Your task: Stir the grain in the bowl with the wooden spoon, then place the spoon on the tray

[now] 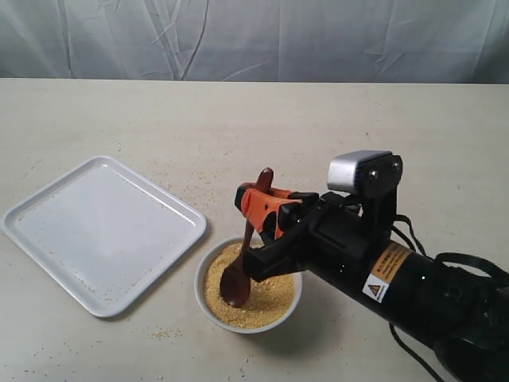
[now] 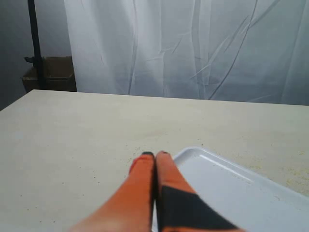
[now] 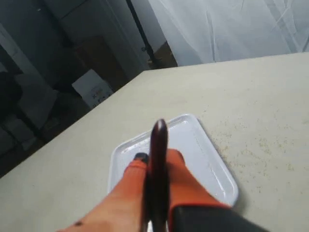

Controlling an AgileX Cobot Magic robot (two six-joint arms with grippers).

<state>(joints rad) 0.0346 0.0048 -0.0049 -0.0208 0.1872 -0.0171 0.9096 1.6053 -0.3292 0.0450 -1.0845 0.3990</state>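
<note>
A small white bowl (image 1: 206,269) of golden grain (image 1: 270,301) sits near the table's front. The dark wooden spoon (image 1: 241,266) stands nearly upright with its oval end in the grain. My right gripper (image 1: 256,208) is shut on the spoon's handle just above the bowl; in the right wrist view the handle (image 3: 158,145) rises between the orange fingers (image 3: 181,169). The flat white tray (image 1: 95,227) lies left of the bowl, empty. My left gripper (image 2: 155,155) is shut on nothing, hovering by the tray's corner (image 2: 203,153); it is out of the exterior view.
Stray grain specks (image 1: 171,333) dot the table around the bowl and the tray. A white curtain (image 1: 254,36) hangs behind the table's far edge. My right arm (image 1: 398,278) stretches from the lower right corner to the bowl.
</note>
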